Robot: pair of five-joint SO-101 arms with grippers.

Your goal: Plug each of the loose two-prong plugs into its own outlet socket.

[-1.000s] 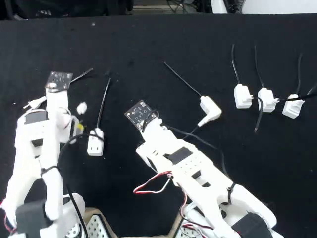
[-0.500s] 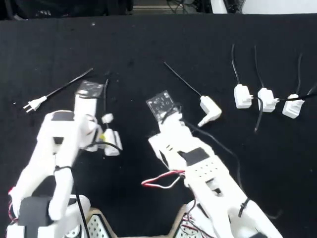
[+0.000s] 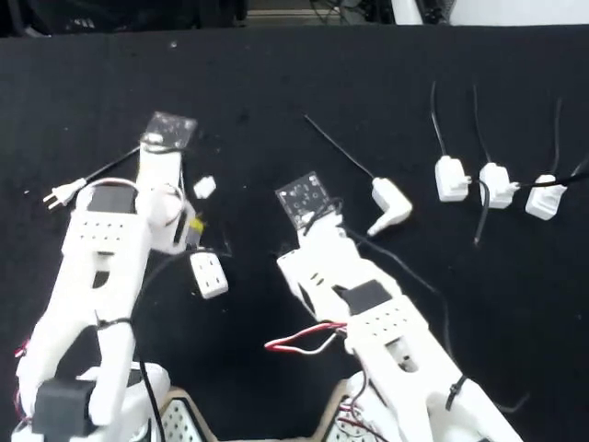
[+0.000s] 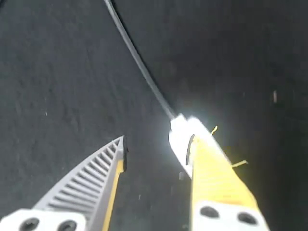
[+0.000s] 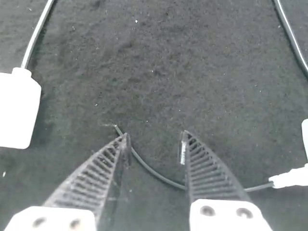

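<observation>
The left end effector (image 4: 155,142), partly open and empty, is near the socket (image 3: 210,274); the plug (image 3: 58,194) lies well left of the socket, prongs pointing away.

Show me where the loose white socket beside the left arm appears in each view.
High view: socket on the cloth, close beside the left arm.
Right wrist view: socket to one side of the right arm's open fingers, apart from them.
Left wrist view: cannot tell.
Shared landmark: the angled plug.

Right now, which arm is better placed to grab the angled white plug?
Right, probably: the right gripper is open and nearer the angled white plug; the left arm is farther off.
</observation>
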